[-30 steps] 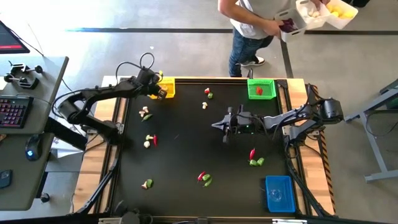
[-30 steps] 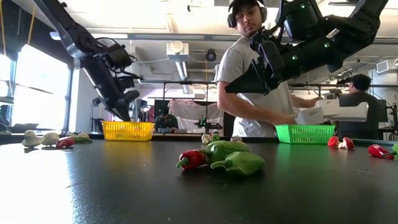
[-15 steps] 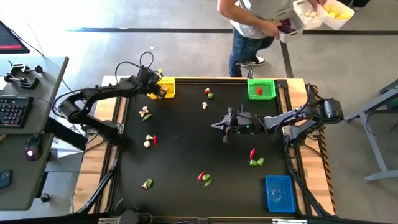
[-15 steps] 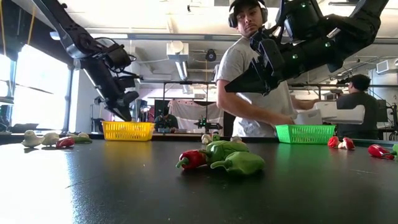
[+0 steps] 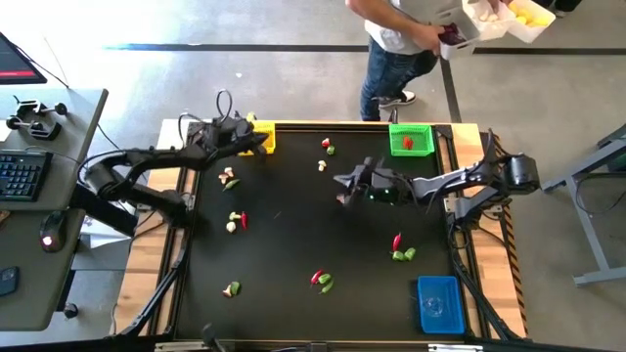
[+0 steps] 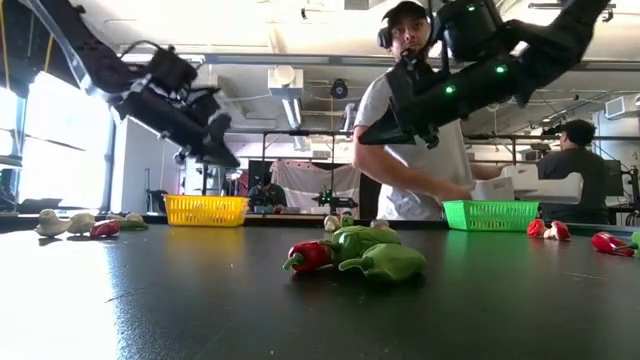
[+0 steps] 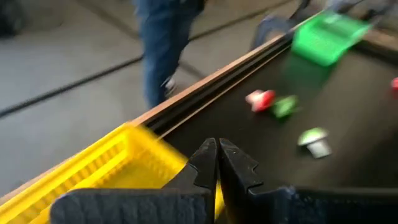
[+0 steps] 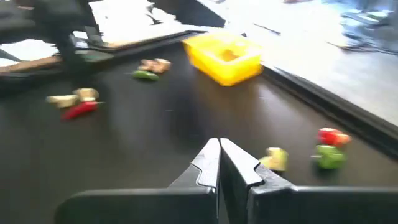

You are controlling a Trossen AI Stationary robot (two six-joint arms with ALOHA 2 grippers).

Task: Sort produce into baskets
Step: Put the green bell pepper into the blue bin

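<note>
Small toy produce lies scattered on the black table: a red and green pair (image 5: 321, 281), another pair (image 5: 401, 252), and cream bulbs with a red piece (image 5: 235, 221). The yellow basket (image 5: 262, 137) stands at the far left edge, the green basket (image 5: 410, 139) at the far right, and the blue basket (image 5: 438, 303) at the near right. My left gripper (image 5: 256, 144) hangs shut just beside and above the yellow basket (image 7: 124, 168), holding nothing. My right gripper (image 5: 340, 183) hovers shut over the table's middle, also holding nothing.
A person (image 5: 401, 39) stands beyond the far edge holding white trays (image 5: 494, 22). A red piece lies in the green basket. More produce lies near the far edge (image 5: 326, 147) and at the near left (image 5: 231, 288). A desk with a keyboard (image 5: 20, 176) stands to the left.
My left gripper has tipped up from pointing steeply down over the yellow basket to a shallower downward slant, and has risen a little. My right gripper has moved toward the table's far edge and slightly up, staying shut.
</note>
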